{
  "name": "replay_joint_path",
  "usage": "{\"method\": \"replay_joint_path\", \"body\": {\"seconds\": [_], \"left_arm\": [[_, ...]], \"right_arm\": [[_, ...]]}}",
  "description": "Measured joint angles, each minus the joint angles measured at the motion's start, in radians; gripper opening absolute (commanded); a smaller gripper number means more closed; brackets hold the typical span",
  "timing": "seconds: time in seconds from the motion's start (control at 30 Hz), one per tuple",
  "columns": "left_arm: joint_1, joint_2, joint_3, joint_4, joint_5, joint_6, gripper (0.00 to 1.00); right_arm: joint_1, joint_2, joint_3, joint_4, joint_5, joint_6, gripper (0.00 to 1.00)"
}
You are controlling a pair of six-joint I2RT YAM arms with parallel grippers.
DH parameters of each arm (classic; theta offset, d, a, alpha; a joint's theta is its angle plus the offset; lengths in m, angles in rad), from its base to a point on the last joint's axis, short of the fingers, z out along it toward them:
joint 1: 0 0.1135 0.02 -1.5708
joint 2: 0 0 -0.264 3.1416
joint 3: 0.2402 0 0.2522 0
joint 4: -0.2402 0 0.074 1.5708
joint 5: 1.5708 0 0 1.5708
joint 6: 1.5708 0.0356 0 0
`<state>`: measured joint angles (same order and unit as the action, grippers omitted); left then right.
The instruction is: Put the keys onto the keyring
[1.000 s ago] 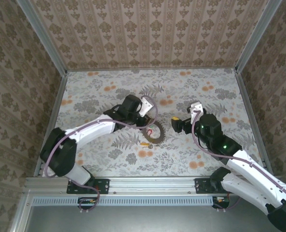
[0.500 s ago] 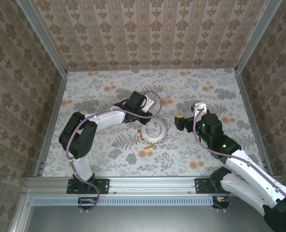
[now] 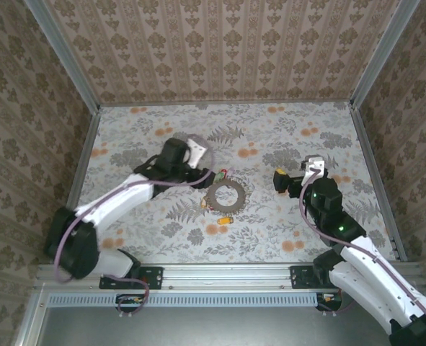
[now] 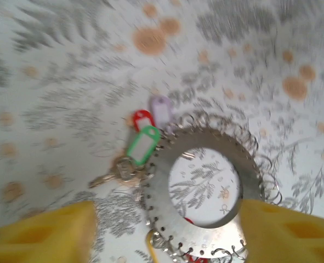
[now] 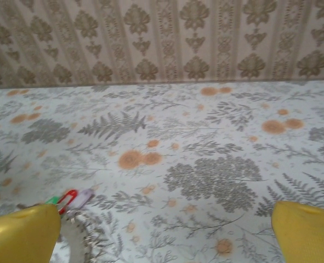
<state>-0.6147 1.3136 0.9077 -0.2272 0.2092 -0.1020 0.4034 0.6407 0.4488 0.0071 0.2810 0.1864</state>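
Observation:
The keyring [image 4: 164,192] is a flat grey metal ring with small wire loops round its rim. It lies on the table [image 3: 155,216] at the middle [image 3: 225,195], a yellow tag [image 3: 225,217] at its near edge. The keys [image 4: 117,171] lie at its far left rim with a green tag [image 4: 142,145], a red tag [image 4: 141,118] and a lilac tag [image 4: 160,108]. My left gripper [image 3: 202,177] stands open just left of the ring; in the left wrist view [image 4: 164,241] its yellow fingers straddle the ring without touching it. My right gripper [image 3: 280,182] is open and empty, to the ring's right [image 5: 162,235].
Patterned walls [image 3: 227,50] close the table on three sides, with metal rails [image 3: 79,158] at the corners. The red tag [image 5: 68,197] and the ring's rim [image 5: 74,235] appear at the lower left of the right wrist view.
My left gripper has opened, let go at the ring and drawn back to the left. The ring has settled flat. My right gripper has pulled away to the right.

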Motion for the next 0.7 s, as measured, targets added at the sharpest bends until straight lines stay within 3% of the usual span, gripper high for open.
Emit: {"method": "replay_joint_path", "body": {"seconds": [0.1, 0.23, 0.47, 0.7], "left_arm": [[0.080, -0.200, -0.127, 0.021, -0.076, -0.019, 1.00], [0.193, -0.347, -0.227, 0.039, -0.212, -0.066, 1.00], [0.316, -0.313, -0.259, 0.072, -0.439, -0.078, 1.00], [0.412, -0.308, -0.398, 0.257, -0.585, -0.032, 1.00]], "right_arm": [[-0.039, 0.059, -0.045, 0.079, 0.037, -0.008, 1.00], [-0.121, 0.209, -0.083, 0.208, 0.018, -0.058, 1.00], [-0.208, 0.510, -0.080, 0.457, -0.024, -0.129, 1.00], [-0.240, 0.623, -0.065, 0.605, -0.022, -0.210, 1.00]]}}
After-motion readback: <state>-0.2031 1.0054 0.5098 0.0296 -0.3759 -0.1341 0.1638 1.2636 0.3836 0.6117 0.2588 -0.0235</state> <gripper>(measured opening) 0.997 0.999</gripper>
